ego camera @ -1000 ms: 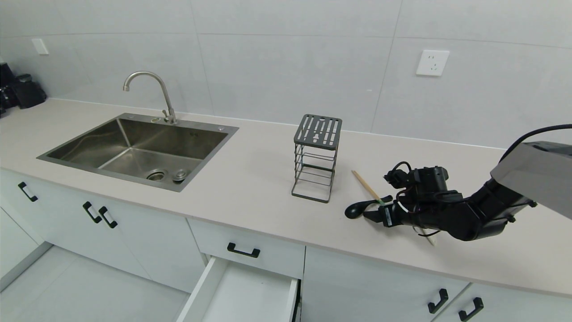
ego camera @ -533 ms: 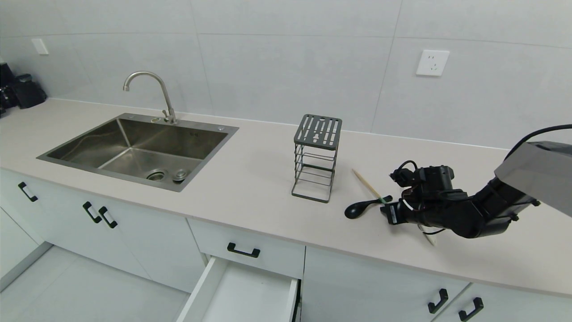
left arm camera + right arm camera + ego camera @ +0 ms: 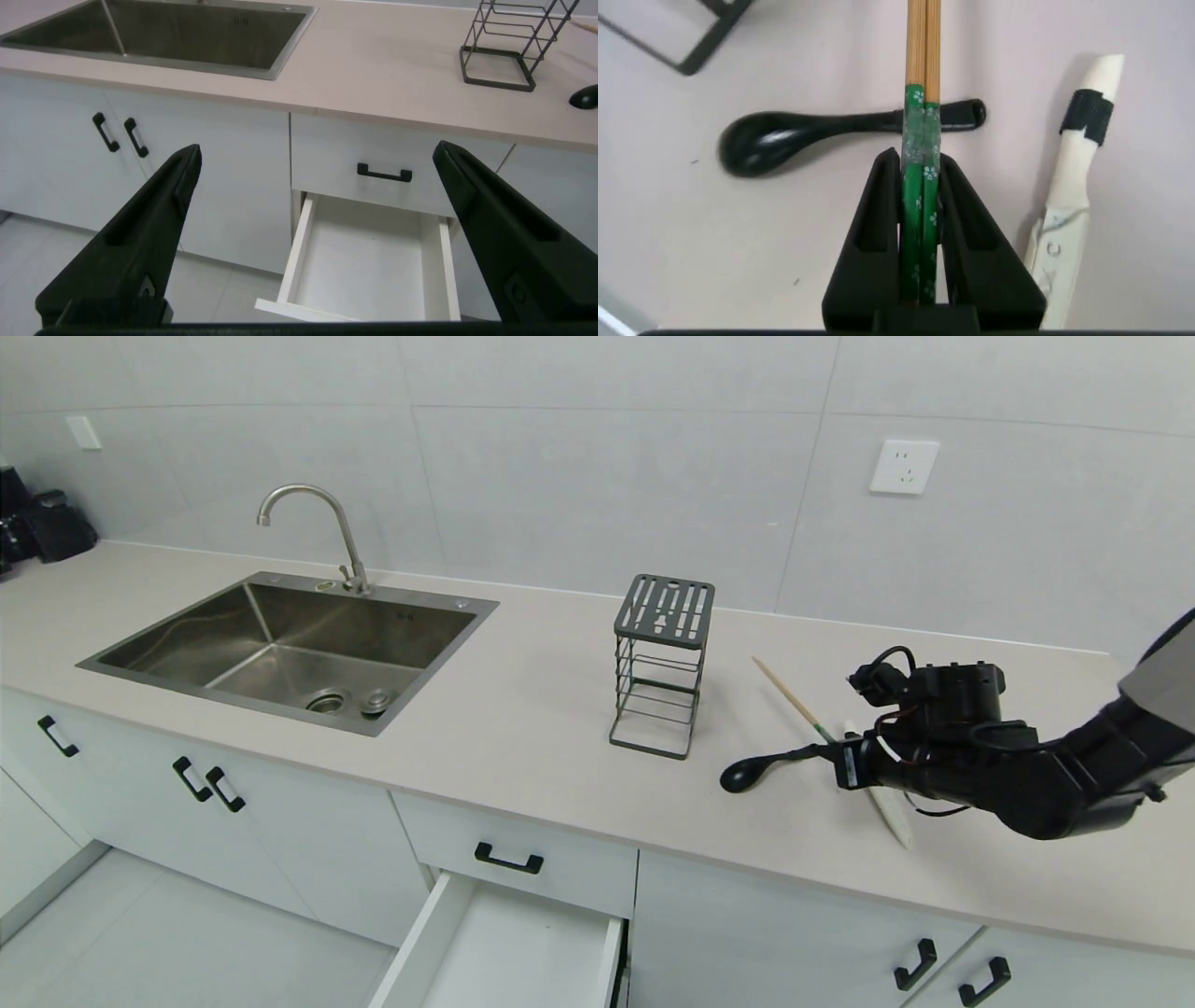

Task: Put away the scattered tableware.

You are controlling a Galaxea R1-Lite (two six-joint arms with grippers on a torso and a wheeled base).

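The kitchen is bright, with soft, even light that seems to come from above. The pale wall (image 3: 597,476) and the tabletop (image 3: 523,709) look almost the same light colour. Shadows are faint. A thin one lies under the rack (image 3: 658,663) and a small one under the spoon (image 3: 747,773). The metal sink (image 3: 411,625) and tap (image 3: 347,546) shine with bright streaks. In the head view the tile lines and the tabletop's edge bend near the sides. In the left wrist view the left pincer (image 3: 318,154) shows as two dark shapes. The green wrap on the chopsticks (image 3: 917,56) gleams a little.
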